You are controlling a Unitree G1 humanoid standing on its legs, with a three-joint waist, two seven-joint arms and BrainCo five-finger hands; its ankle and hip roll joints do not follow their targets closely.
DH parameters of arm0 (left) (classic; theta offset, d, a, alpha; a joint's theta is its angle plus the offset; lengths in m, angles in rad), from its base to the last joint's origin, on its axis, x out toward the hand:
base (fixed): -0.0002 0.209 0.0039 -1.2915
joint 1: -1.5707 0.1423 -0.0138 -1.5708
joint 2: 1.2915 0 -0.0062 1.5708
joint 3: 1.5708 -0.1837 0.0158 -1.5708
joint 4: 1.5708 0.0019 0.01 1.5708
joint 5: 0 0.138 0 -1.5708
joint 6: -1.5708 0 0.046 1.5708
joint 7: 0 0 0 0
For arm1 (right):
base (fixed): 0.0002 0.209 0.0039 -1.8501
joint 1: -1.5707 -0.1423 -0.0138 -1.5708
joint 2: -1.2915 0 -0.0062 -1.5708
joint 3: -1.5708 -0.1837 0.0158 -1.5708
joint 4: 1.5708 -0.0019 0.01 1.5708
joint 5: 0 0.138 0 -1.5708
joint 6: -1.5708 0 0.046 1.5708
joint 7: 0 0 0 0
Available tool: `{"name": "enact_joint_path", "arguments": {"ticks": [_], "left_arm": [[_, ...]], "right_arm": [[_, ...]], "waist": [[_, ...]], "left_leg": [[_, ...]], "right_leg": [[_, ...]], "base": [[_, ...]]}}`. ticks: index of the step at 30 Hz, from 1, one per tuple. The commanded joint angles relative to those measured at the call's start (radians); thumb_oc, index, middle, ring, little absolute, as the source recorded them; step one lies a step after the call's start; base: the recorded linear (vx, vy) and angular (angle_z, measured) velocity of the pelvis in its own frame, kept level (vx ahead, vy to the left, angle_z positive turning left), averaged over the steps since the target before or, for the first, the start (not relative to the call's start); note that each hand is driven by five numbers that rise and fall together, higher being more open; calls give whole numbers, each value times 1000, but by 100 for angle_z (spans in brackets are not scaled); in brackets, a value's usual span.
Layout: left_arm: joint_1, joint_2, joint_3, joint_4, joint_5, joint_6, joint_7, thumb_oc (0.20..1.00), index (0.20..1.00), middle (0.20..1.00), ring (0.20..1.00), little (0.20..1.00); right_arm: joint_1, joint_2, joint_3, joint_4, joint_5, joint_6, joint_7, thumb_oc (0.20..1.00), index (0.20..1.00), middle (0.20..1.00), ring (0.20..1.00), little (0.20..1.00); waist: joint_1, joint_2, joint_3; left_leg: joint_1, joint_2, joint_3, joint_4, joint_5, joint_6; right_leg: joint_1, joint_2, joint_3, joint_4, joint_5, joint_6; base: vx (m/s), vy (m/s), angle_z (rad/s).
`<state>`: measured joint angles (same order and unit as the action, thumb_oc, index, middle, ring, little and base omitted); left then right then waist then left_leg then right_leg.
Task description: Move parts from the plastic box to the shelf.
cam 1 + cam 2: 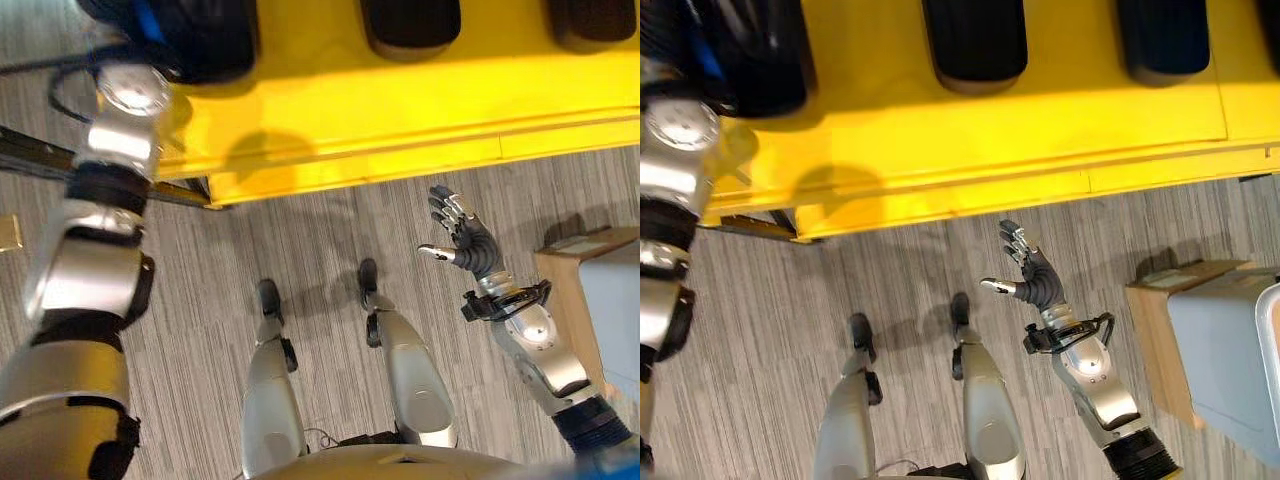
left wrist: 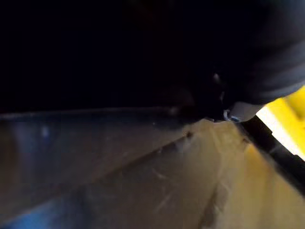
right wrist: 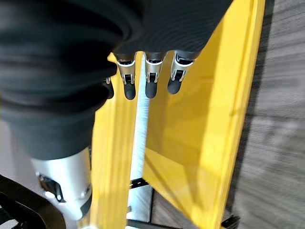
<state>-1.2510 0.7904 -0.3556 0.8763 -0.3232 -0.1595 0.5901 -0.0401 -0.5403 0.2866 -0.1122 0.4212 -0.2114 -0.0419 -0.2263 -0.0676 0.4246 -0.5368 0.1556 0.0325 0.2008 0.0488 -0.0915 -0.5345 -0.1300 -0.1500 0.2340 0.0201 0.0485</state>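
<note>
A yellow shelf point(image 1: 400, 110) runs across the top of the eye views. Black rounded parts point(image 1: 975, 40) point(image 1: 1165, 40) lie in a row on it. My left arm reaches up to the shelf's left end, where a large black part point(image 1: 750, 60) sits. The left wrist view shows this black part over the dim shelf surface, fingers hidden. My right hand point(image 1: 1032, 275) hangs over the floor in front of the shelf, open, fingers straight, holding nothing. The grey plastic box point(image 1: 1230, 350) stands at the far right.
The box rests on a cardboard box at my right. Grey striped floor point(image 1: 790, 290) lies between me and the shelf. A dark metal frame point(image 1: 30, 150) runs under the shelf's left end.
</note>
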Motion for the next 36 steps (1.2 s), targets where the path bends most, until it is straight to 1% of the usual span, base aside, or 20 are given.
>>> {"name": "enact_joint_path", "arguments": {"ticks": [1,8,10,12,17,23,26,33,34,35,36], "left_arm": [[-16,3,37,-33,-27,-44,-13,200,200,200,200,200],[-52,6,14,84,-59,-24,-53,200,200,200,200,200],[-80,-1,5,150,-77,-12,-69,200,200,200,200,200],[-89,-7,6,167,-99,-13,-76,200,200,200,200,200],[-100,-4,-4,224,-104,2,-97,200,200,200,200,200],[-102,-16,-2,235,-102,6,-102,200,200,200,200,200],[-113,-17,-22,242,-53,21,-94,200,200,200,200,200],[-117,-20,-20,251,-57,23,-98,200,200,200,200,200],[-118,-20,-20,249,-58,22,-98,790,790,790,790,790],[-120,-21,-21,249,-55,24,-98,1000,1000,1000,1000,1000],[-118,-20,-19,251,-58,22,-99,1000,1000,1000,1000,1000]], "right_arm": [[22,-27,-23,-62,34,-60,18,1000,1000,1000,1000,1000],[27,-39,-19,-63,48,-59,30,1000,1000,1000,1000,1000],[30,-43,-17,-63,57,-59,33,1000,1000,1000,1000,1000],[30,-46,-16,-65,63,-60,33,1000,1000,1000,1000,1000],[28,-50,-12,-66,71,-62,33,1000,1000,1000,1000,1000],[35,-54,-11,-75,73,-62,37,1000,1000,1000,1000,1000],[31,-61,-12,-80,76,-64,37,1000,1000,1000,1000,1000],[40,-69,-25,-86,77,-65,40,1000,1000,1000,1000,1000],[42,-69,-27,-86,77,-65,41,1000,1000,1000,1000,1000],[47,-72,-29,-88,76,-65,43,1000,1000,1000,1000,1000],[50,-71,-31,-89,77,-65,46,1000,1000,1000,1000,1000]], "waist": [[11,-12,-97],[12,-17,-95],[10,-20,-95],[8,-24,-96],[6,-33,-96],[3,-33,-100],[-1,-34,-102],[-7,-33,-105],[-7,-32,-105],[-7,-31,-107],[-8,-31,-108]], "left_leg": [[-15,83,10,175,-147,-33],[-59,80,7,214,-164,-28],[-77,76,3,217,-163,-28],[-85,74,0,217,-163,-27],[-98,73,-2,221,-165,-24],[-109,71,1,223,-167,-24],[-111,72,5,221,-166,-24],[-125,76,5,229,-169,-24],[-127,76,6,230,-170,-24],[-129,76,9,229,-169,-25],[-129,76,9,228,-169,-25]], "right_leg": [[5,-103,32,72,-13,112],[-21,-106,33,80,-12,113],[-28,-108,30,72,-6,116],[-31,-107,28,67,-3,115],[-35,-103,30,55,2,113],[-42,-102,33,51,1,111],[-49,-98,37,45,3,110],[-64,-93,44,47,3,111],[-68,-93,46,48,3,110],[-68,-94,44,46,3,110],[-68,-93,44,45,3,110]], "base": [[72,31,6],[-4,18,3],[0,0,0],[0,0,0],[0,0,0],[0,0,0],[0,0,0],[4,0,-1],[0,0,0],[0,0,0],[7,0,-4]]}}
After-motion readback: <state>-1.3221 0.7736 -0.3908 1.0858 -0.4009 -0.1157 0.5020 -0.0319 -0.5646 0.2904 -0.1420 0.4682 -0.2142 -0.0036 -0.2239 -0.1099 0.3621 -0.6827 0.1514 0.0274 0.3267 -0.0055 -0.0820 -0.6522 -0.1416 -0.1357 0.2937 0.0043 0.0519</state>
